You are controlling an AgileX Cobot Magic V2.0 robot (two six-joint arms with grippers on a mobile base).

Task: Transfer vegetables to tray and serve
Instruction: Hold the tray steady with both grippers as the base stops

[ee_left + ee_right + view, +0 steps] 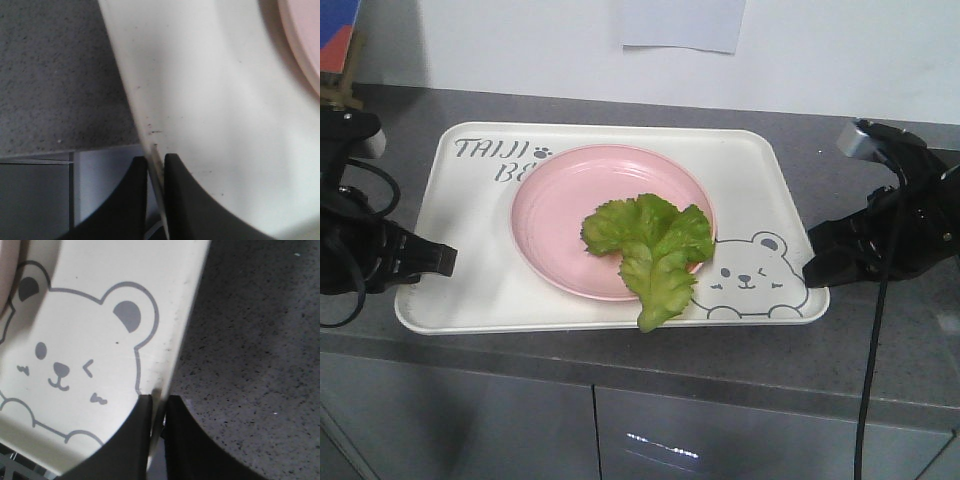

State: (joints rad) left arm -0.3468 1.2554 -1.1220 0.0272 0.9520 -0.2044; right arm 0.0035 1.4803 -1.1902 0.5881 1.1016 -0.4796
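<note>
Nearest, grey cabinet doors [620, 430] run below the speckled grey counter [880, 370]. Above the counter both grippers hold up the cream tray [470, 290]. The left gripper [156, 162] is closed on the tray's rim at about 8 o'clock, with one black finger above the edge and one below. The right gripper [159, 402] is clamped the same way on the rim at about 4 o'clock, just beside the winking bear drawing [752, 275]. The frilly green lettuce leaf [655, 245] lies on the round pink plate [560, 215], which stands in the middle of the tray. The leaf covers the plate's 3 to 5 o'clock side, and its paler tip hangs over the plate's rim at 5 o'clock, almost reaching the tray's near edge. Grey lettering [495, 150] at the tray's 11 o'clock corner is partly hidden by the plate. Farther back, a sheet of paper [682, 25] hangs on the white wall [520, 50] at 12 o'clock.
</note>
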